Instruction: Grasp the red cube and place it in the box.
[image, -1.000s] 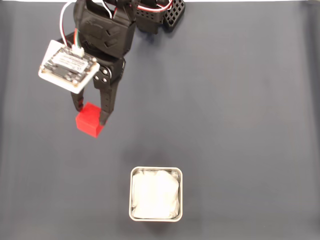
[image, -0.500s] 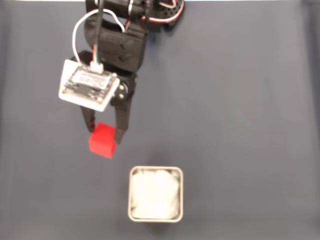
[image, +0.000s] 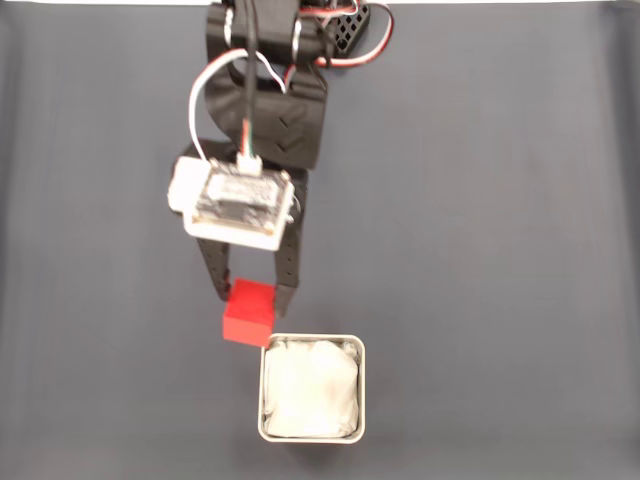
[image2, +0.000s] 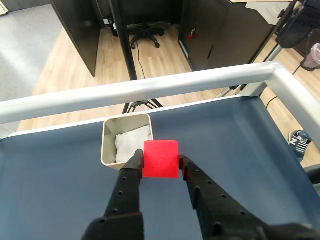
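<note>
In the fixed view the tool (image: 254, 298) pinched the red cube (image: 247, 312) between its two black fingers, holding it just beside the upper-left corner of the box (image: 312, 436), which sat on the dark counter (image: 480, 250).

No readable text, label, brand, number or sign is showing in either view. The circuit board (image: 240, 202) riding on the arm in the fixed view is carrying fine markings, but they are blurring out too small to read.
</note>
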